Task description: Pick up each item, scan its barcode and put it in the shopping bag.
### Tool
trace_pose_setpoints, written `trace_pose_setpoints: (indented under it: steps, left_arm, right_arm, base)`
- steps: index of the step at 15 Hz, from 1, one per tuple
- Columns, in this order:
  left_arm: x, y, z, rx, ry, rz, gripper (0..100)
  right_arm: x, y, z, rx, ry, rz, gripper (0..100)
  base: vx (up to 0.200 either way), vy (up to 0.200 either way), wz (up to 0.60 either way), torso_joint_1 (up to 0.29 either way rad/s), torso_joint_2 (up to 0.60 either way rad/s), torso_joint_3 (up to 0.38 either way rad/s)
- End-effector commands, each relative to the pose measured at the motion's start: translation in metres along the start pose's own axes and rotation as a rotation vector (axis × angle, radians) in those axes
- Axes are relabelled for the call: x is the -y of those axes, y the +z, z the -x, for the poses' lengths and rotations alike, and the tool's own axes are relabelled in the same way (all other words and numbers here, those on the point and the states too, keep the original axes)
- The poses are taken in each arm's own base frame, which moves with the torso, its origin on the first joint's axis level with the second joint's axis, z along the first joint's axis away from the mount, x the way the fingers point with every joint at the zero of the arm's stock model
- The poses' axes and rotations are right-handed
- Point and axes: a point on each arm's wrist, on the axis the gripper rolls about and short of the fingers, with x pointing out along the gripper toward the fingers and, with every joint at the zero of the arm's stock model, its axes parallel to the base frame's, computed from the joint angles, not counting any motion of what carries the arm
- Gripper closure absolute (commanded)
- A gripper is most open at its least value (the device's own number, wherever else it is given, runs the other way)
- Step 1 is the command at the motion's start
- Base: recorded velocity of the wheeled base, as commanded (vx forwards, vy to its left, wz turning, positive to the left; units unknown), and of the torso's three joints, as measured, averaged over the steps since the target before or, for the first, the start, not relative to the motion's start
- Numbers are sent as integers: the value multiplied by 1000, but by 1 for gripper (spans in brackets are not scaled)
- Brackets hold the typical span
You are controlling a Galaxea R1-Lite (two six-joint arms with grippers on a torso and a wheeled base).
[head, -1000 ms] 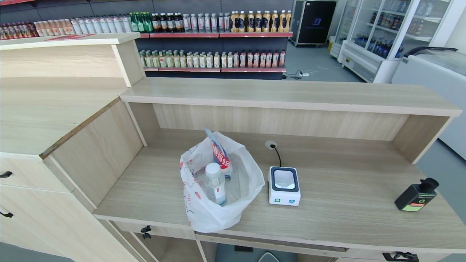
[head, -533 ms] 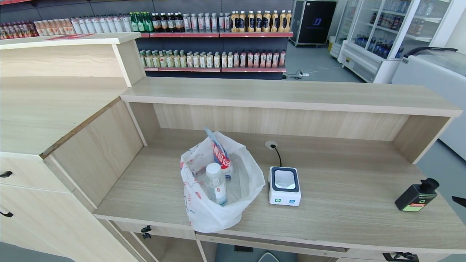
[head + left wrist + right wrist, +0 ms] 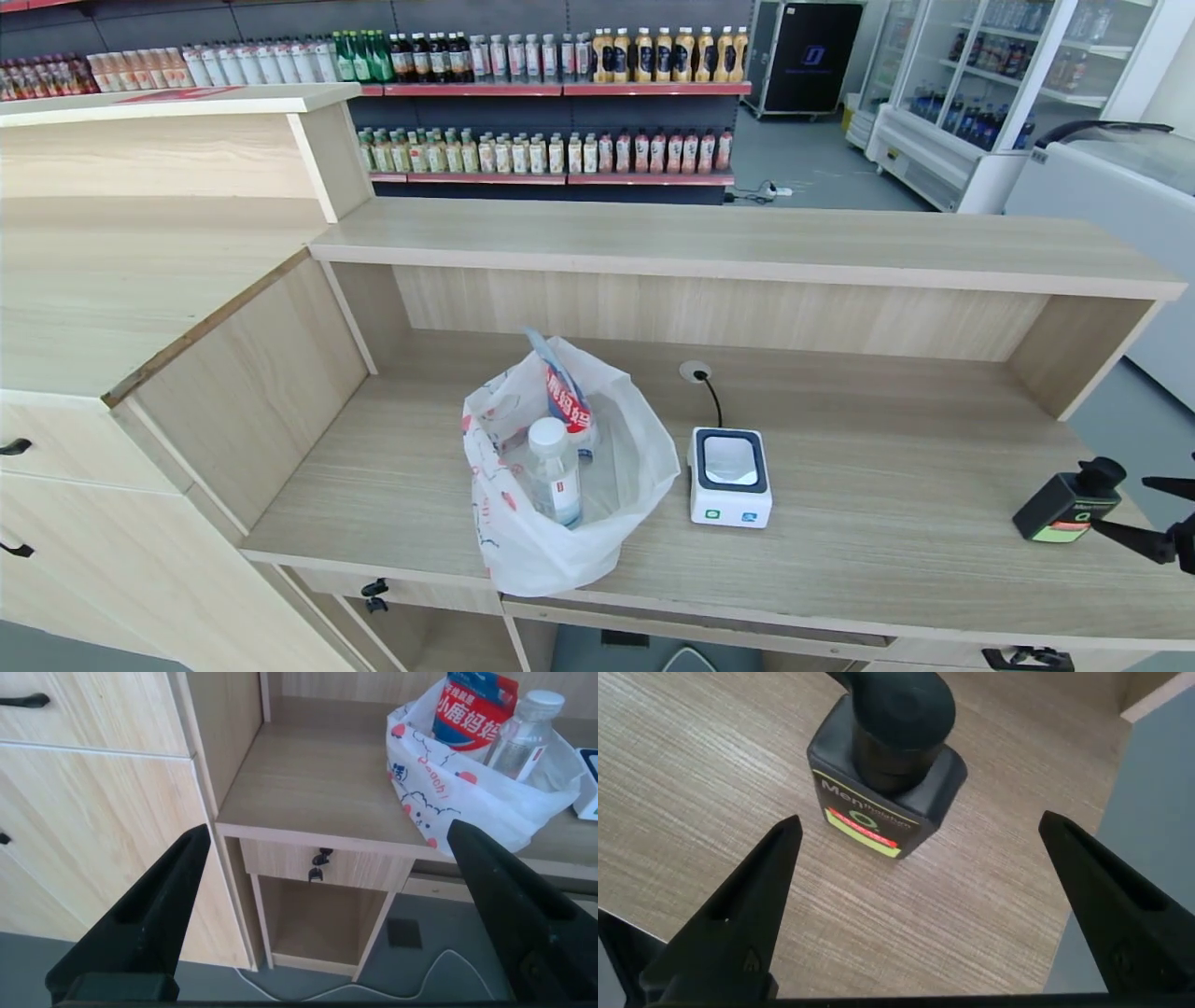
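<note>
1. The black pump bottle (image 3: 1067, 506) stands upright at the lower right of the head view, close to the right end of the wooden counter (image 3: 887, 495). It has a green and red label on its front.
2. The right gripper (image 3: 1153, 513) comes in at the right edge of the head view, just beside that bottle. Its fingers (image 3: 1130, 541) are spread wide and pinch nothing.
3. In the right wrist view the bottle (image 3: 882, 775) sits ahead of the right gripper (image 3: 919, 819), in line with the gap between the two fingers. Neither finger touches it.
4. The white shopping bag (image 3: 523, 551) stands open at the lower centre of the head view, near the counter's front edge.
5. Two items are inside the bag, both upright: a clear water bottle (image 3: 553, 471) with a white cap and, behind it, a blue and red packet (image 3: 563, 392).
6. The scanner (image 3: 729, 476) — a white box with a dark-framed window on top — sits just right of the bag. It is well apart from the black bottle, and a black cable (image 3: 711, 397) runs from it to a hole in the counter.
7. The left gripper (image 3: 329, 829) hangs low before the counter's near left corner, facing a drawer with a key (image 3: 320, 863). Its fingers (image 3: 140, 924) are spread far apart and hold nothing — the bag (image 3: 420, 784) is well off from them.
</note>
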Motion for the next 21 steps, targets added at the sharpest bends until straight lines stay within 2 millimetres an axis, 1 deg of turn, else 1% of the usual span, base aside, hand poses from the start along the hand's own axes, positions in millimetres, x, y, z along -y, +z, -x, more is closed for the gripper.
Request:
trace_pose_setpoints:
  steps: [1, 5, 12, 15, 18, 21]
  left_arm:
    - [0, 0, 0, 0, 1, 0, 0]
    - [0, 0, 0, 0, 1, 0, 0]
    - [0, 0, 0, 2, 1, 0, 0]
    - [0, 0, 0, 0, 1, 0, 0]
    - [0, 0, 0, 2, 1, 0, 0]
    - [0, 0, 0, 0, 1, 0, 0]
  right_arm:
    - [-3, -3, -15, 18, 46, -2, 0]
    - [-6, -1, -30, 32, 82, 14, 0]
    - [-15, -3, -44, 31, 127, 14, 0]
    - [-18, 0, -50, 36, 145, 27, 0]
    - [-22, 1, -52, 36, 159, 26, 0]
    - [-33, -4, -52, 24, 185, 34, 0]
  base:
    - [0, 0, 0, 0, 0, 0]
    - [0, 0, 0, 0, 0, 0]
    - [0, 0, 0, 0, 0, 0]
    - [0, 0, 0, 0, 0, 0]
    - [0, 0, 0, 0, 0, 0]
    - [0, 0, 0, 0, 0, 0]
